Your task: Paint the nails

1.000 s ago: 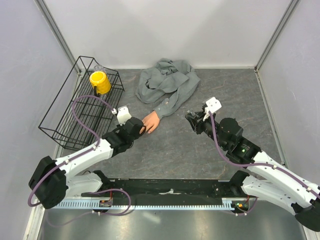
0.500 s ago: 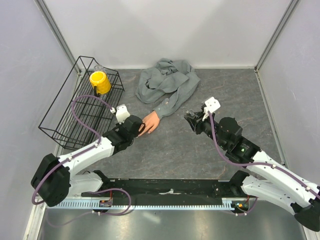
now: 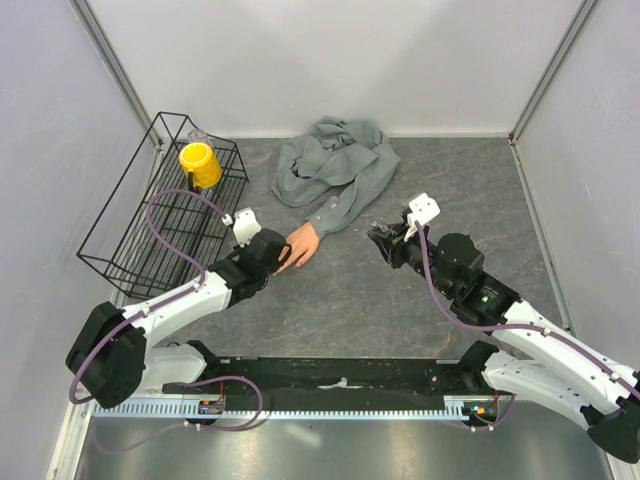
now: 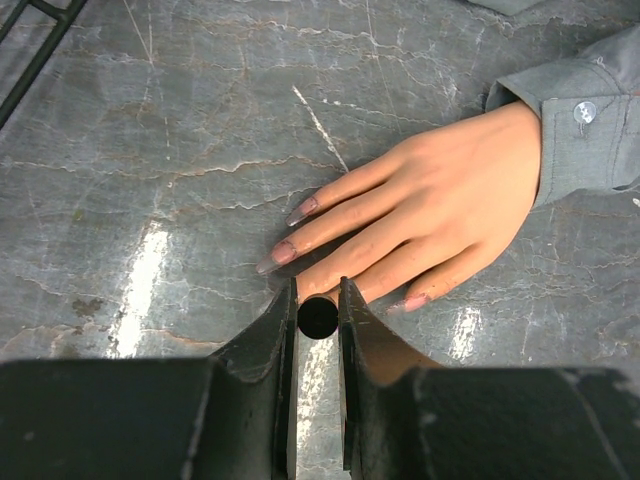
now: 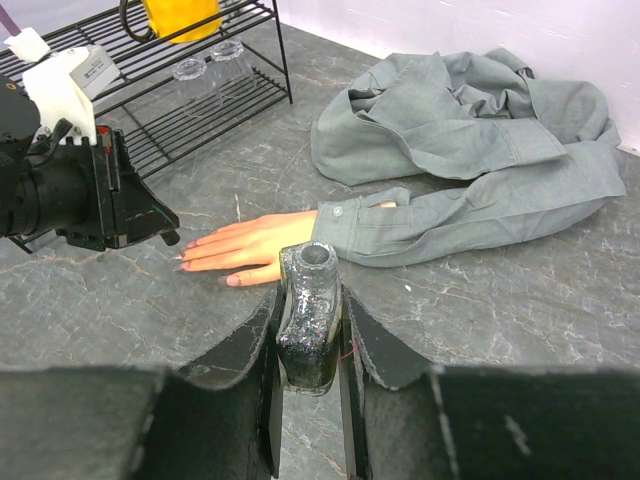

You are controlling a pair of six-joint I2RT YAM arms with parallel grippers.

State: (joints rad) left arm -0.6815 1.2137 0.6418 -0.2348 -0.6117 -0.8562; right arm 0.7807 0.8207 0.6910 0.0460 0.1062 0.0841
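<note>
Brush at the nails (image 4: pixel 285 252)
Left pincer (image 4: pixel 318 290) clamps, seemingly, the brush (image 4: pixel 318 317); right pincer (image 5: pixel 308 296) grips the open bottle (image 5: pixel 305 340). Stroke lightly along each nail.
</note>
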